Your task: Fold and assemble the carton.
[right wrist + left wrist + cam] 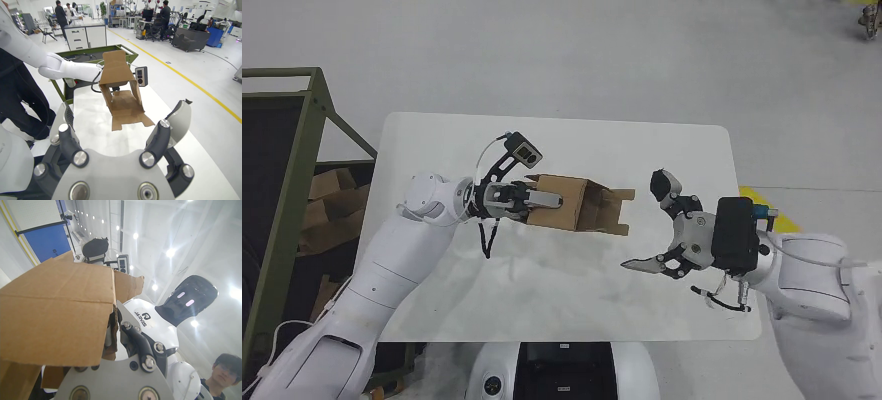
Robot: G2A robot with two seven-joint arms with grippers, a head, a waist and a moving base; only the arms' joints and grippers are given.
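My left pincer (540, 200) clamps carton (580, 205) aloft, open end toward 3 o'clock; my right pincer (647, 225) spread wide, ready to fold.

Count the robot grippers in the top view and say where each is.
2. The left gripper is shut on the carton over the middle of the table; the right gripper hangs open, apart from the carton's open end, toward the robot's right.

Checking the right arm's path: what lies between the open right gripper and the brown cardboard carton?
Nothing: the stretch between right gripper and brown cardboard carton is bare white table, seen in the top view.
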